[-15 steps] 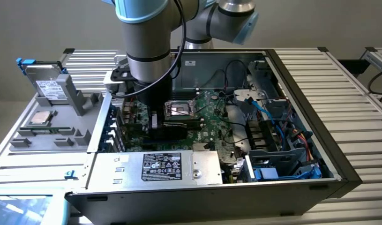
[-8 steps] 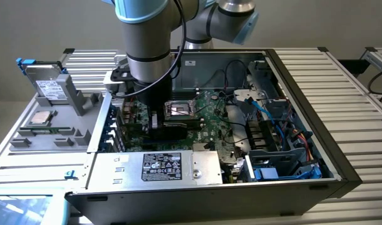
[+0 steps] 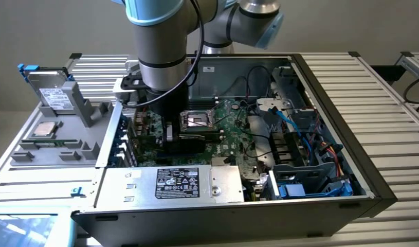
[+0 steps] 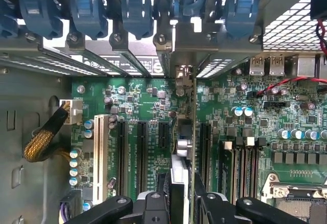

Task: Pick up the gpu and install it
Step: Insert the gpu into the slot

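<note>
The tool (image 4: 182,196) is closed on the gpu (image 4: 184,132), holding it edge-on and upright over the green motherboard (image 4: 148,94), with its silver bracket end reaching the rear slot wall beneath the blue clips (image 4: 138,12). In the exterior view the arm (image 3: 164,51) stands vertical, wrist plunged straight down into the open computer case (image 3: 346,154). Well apart, on the exterior view's left, a grey tray (image 3: 58,139) holds a silver hard drive (image 3: 55,95).
</note>
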